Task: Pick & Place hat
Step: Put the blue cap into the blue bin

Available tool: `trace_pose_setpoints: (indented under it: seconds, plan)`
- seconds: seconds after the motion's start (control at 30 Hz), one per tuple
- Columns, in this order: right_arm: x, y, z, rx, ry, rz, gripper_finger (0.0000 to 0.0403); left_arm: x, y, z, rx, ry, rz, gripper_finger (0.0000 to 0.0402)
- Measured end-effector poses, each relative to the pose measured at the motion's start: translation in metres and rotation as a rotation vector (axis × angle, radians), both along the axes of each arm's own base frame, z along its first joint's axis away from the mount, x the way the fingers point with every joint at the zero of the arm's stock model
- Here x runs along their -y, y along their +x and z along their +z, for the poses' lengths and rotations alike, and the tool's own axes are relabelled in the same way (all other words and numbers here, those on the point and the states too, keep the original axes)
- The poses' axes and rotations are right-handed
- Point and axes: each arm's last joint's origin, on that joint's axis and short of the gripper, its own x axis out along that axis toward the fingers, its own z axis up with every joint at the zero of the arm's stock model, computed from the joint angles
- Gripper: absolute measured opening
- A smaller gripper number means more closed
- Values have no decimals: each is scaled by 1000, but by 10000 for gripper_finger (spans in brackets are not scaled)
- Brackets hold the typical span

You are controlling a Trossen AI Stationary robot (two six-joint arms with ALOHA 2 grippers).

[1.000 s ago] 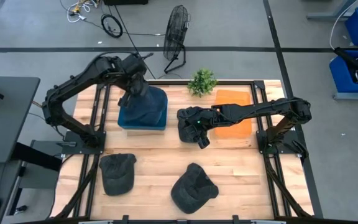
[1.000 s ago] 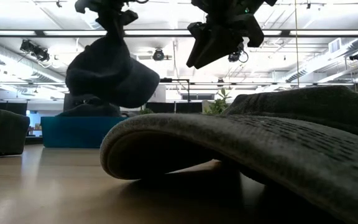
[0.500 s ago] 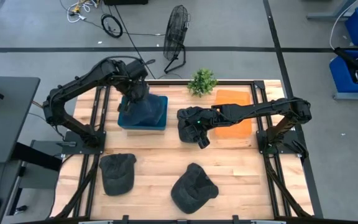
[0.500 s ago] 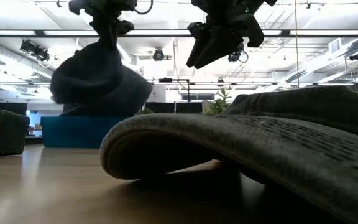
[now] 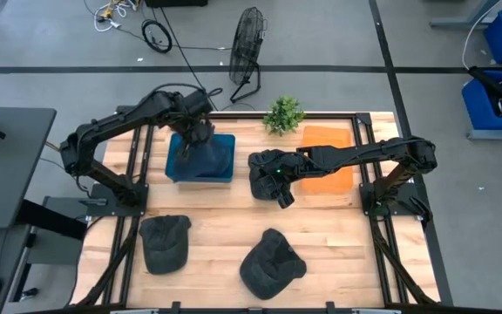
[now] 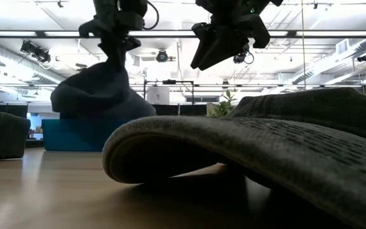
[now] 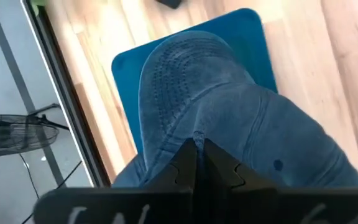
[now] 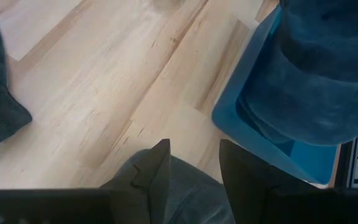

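Note:
My left gripper is shut on a blue-grey cap over the blue bin at the table's far left. The cap's lower part sits at the bin's rim in the low view. My right gripper hangs open above the table's middle, touching nothing. Two dark grey caps lie flat on the near side, one at the left and one in the middle. My left gripper pinches a fold of the cap's crown cloth between its two shut fingers, coming from above and pointing down. The cap hangs below the fingers, slack, with its brim toward the bin's far side. I cannot tell whether it rests in the bin.
An orange mat lies at the far right and a small green plant stands at the far edge. A fan stands on the floor beyond. Bare wood shows between the bin and the near caps.
My left gripper has come down over the blue bin and shifted slightly toward the near edge. The cap has swung under it and sunk lower at the bin's rim.

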Motion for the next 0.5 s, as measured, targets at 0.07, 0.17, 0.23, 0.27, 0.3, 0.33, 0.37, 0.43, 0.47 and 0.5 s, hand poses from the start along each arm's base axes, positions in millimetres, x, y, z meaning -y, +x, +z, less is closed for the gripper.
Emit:
trace_pose_setpoints:
  seconds: [0.07, 0.17, 0.23, 0.27, 0.3, 0.33, 0.37, 0.43, 0.47, 0.5]
  plan:
    - [0, 0, 0, 0, 0, 0, 144, -2, 0, -4, 5, -8, 33, 10]
    - [0, 0, 0, 0, 0, 0, 144, -8, 0, -12, 35, -30, 142, 13]
    - [0, 0, 0, 0, -2, 1, 144, -11, 1, -17, 56, -41, 222, 24]
    - [0, 0, 0, 1, -2, 2, 144, -12, 1, -20, 64, -39, 250, 31]
    - [0, 0, 0, 1, -4, 4, 144, -12, 2, -23, 63, -30, 272, 38]
    - [0, 0, 0, 1, -5, 5, 144, -13, 1, -25, 57, -19, 287, 45]
    - [0, 0, 0, 1, -6, 7, 144, -13, 1, -27, 48, -7, 291, 52]
    - [0, 0, 0, 1, -6, 7, 144, -13, 0, -31, 26, 14, 301, 65]
    - [0, 0, 0, 1, -6, 7, 144, -13, 0, -32, 18, 23, 305, 73]
    - [0, 0, 0, 1, -6, 7, 144, -14, -1, -33, 14, 34, 310, 80]
